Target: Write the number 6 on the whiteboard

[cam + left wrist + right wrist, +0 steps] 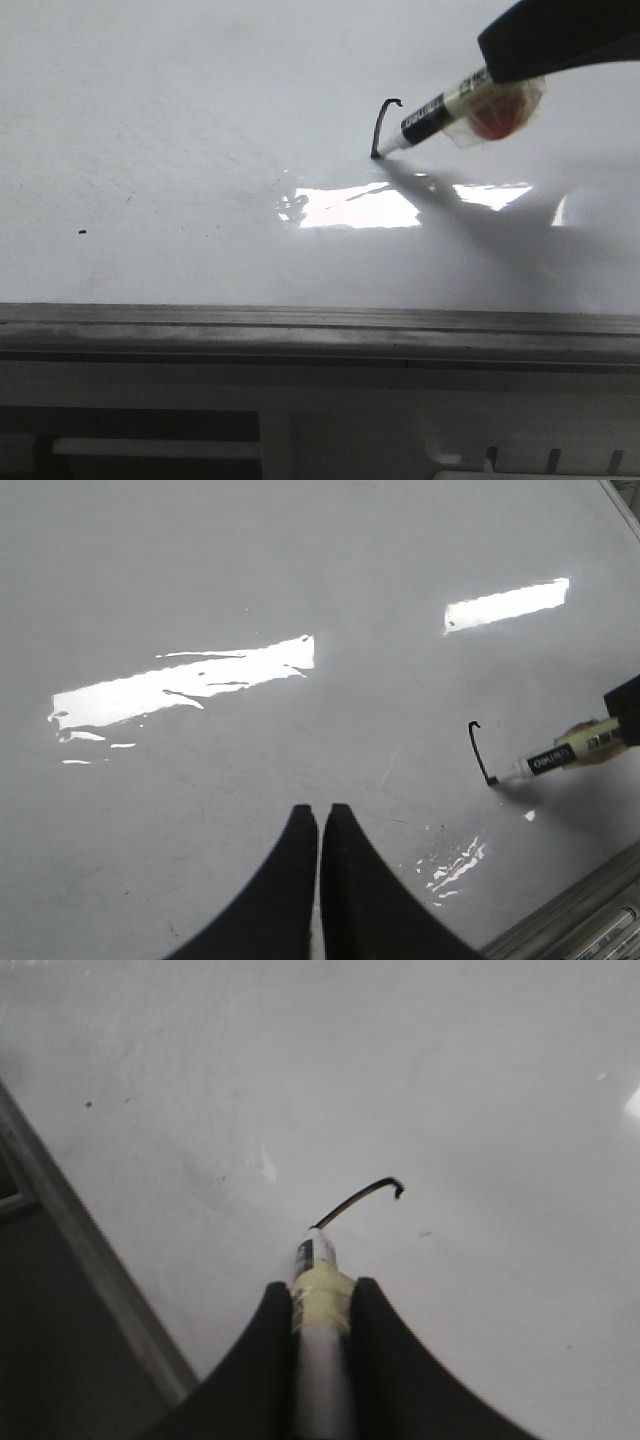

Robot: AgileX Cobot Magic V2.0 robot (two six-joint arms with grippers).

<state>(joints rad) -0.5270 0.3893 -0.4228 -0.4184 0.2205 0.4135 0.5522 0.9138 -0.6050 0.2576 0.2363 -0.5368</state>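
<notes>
Largest first: the whiteboard (180, 130), glossy white, filling almost the whole front view, flat, with faint grey smudges and bright glare patches (350, 207) near its middle. Bounded at the near side by a grey metal edge rail (300, 330). No containers anywhere in view.

Next, the right gripper (322, 1305), black, entering from the upper right of the front view, clamped around a marker (440, 115). Seen in the right wrist view with both fingers (265, 1360) pressed against the marker's barrel, a pale yellow band of tape between them. Marker white-bodied with a black printed label, long axis slanted, tip down and pointing toward the board's left, touching the whiteboard at the lower end of the stroke. Something reddish wrapped in clear film (495, 115) at the marker's upper end, just under the gripper.

Left gripper (320, 825), black, hanging over the whiteboard well to the left of the marker, fingertips pressed together, holding nothing.

Smaller: the number 6 (381, 128), so far only a thin black line, just beyond the glare patches. Short hook at the top, then a slightly curved downstroke, long axis running from far to near, ending at the marker tip. No lower loop drawn.

Smallest: a black dot speck (81, 232) far left of the stroke.
</notes>
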